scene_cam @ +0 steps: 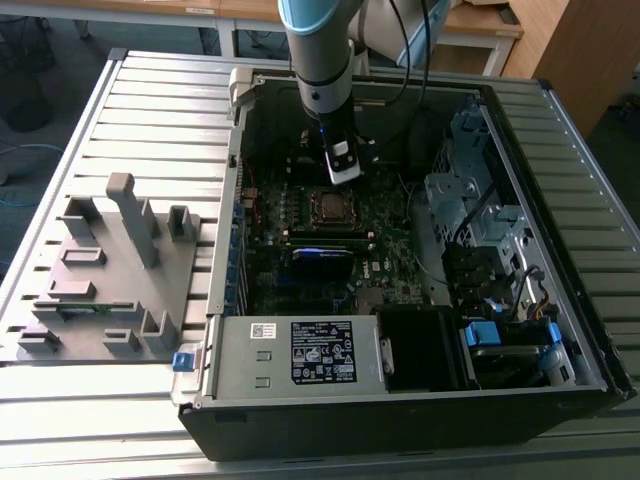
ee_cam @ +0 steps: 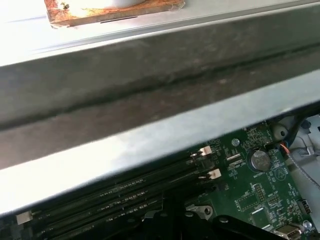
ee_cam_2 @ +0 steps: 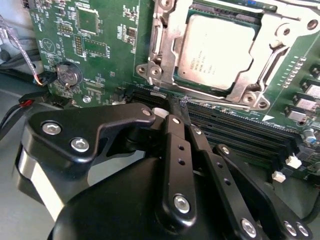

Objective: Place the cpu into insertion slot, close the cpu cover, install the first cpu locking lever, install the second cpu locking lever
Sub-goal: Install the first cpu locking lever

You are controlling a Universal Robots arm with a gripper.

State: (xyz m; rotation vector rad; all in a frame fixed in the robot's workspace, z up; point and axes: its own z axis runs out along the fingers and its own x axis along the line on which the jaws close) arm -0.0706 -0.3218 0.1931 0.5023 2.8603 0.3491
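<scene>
The small flat square cpu with a dull silver-grey metal top (ee_cam_2: 217, 47) already lies in the square black insertion slot (scene_cam: 330, 206) on the green motherboard (ee_cam_2: 95, 40). The thin silvery metal cpu cover (ee_cam_2: 167, 40) seems to lie flat around it. The black claw (ee_cam_2: 178, 102) hangs just beside the slot's edge, fingers drawn narrow together. I judge the cover light and stiff and the chip fragile, so the frame is the safe place to touch. Long black memory slots (ee_cam_2: 240, 127) crowd this side, and the dark case wall (scene_cam: 275, 120) limits the room
</scene>
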